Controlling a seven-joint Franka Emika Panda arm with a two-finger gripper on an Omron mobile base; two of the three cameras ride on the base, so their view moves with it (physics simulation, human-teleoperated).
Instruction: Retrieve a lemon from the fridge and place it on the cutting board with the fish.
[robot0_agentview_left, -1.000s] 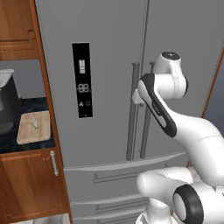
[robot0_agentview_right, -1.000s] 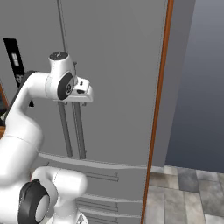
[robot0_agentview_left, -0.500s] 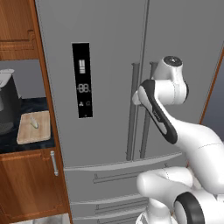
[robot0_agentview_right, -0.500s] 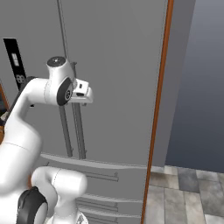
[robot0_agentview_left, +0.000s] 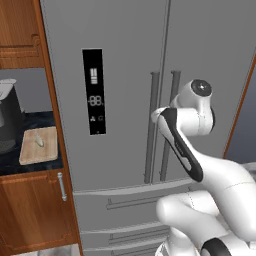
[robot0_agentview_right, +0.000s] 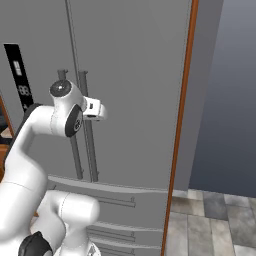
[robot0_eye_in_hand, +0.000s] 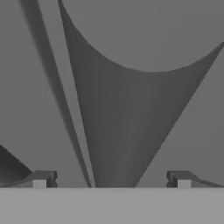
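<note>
Two tall grey doors of the fridge (robot0_agentview_left: 125, 100), both shut, handles side by side at the seam. Stiff and heavy to swing, by the look; probably best taken on a bar handle (robot0_agentview_left: 168, 125) at mid-height, jaws straddling the bar, then drawn back along the door's arc. Smooth metal, so a shallow bite could slip.

Next in size, white arm raised in front of the right door, wrist bent toward the handles. Gripper (robot0_eye_in_hand: 111, 179) released, jaws spread wide, holding nothing; from the hand view, fingertips (robot0_eye_in_hand: 40, 179) standing close to the grey door face with the seam running up between them. Contact with a handle not discernible; from the right base view, hand right in front of the right-hand bar.

Smaller, off to the left on the dark counter, cutting board (robot0_agentview_left: 39, 145), light wood, flat, well apart from the pincer. Fish (robot0_agentview_left: 40, 140) lying on it, tiny and pale.

Smallest, the lemon, presumably behind the closed doors. Likely light, firm, round and apt to roll, waxy skin a little slippery; a hold across its narrow middle judged safest, with modest squeeze.
</note>
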